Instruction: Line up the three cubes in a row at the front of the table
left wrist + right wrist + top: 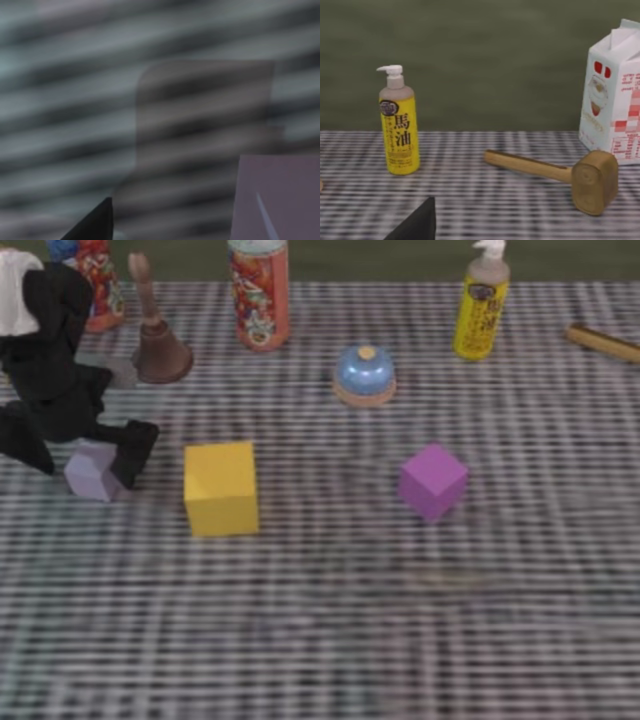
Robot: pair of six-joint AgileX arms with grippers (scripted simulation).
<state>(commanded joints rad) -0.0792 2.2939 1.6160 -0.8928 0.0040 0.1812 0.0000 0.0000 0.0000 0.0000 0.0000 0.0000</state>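
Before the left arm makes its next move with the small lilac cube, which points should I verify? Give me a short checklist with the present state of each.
1. Left end effector straddles the lilac cube: ok.
2. Firm grip on it: cannot tell.
3. Lilac cube level with the yellow cube and purple cube as a row: roughly ok.
4. Row at the front of the table: not ok, cubes lie mid-table.
5. Right end effector out of the way: ok, absent from the top view.

Lilac cube (90,470) partly hidden behind left pincer (85,455), wooden mallet (603,342) cut off at right edge
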